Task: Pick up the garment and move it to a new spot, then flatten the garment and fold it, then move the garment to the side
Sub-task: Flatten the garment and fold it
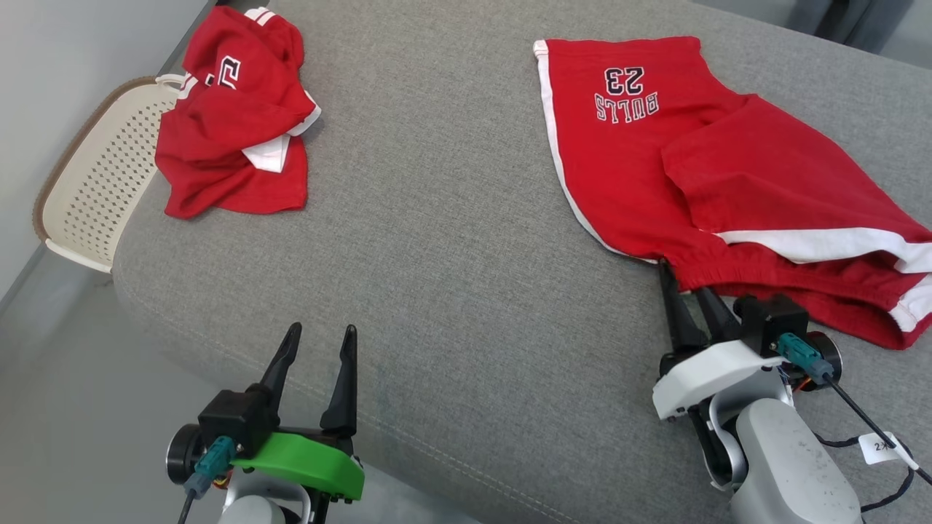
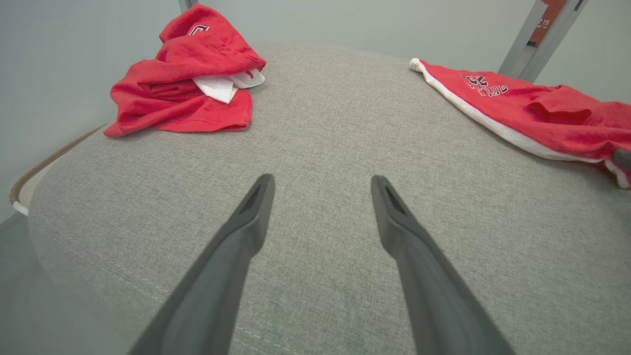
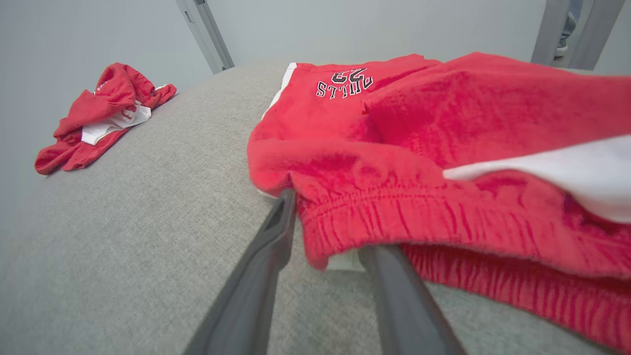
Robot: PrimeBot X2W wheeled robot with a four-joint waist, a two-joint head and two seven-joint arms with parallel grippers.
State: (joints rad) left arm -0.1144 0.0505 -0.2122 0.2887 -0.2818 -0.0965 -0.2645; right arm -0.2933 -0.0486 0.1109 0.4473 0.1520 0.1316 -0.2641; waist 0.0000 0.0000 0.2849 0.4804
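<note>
Down at the lower left, the left gripper [image 1: 322,331] hovers at the near edge of the grey cushion [image 1: 451,276], jaws spread wide and empty. Lower right now: the right gripper [image 1: 692,297] is at the waistband corner of the red shorts [image 1: 655,160]. Its jaws are partly drawn in, with one finger beside the fabric and one beneath it, but a firm pinch cannot be told. The shorts lie across the upper right, number 23 showing. Upper left, a crumpled red garment [image 1: 233,124] sits by a cream basket [image 1: 95,189].
</note>
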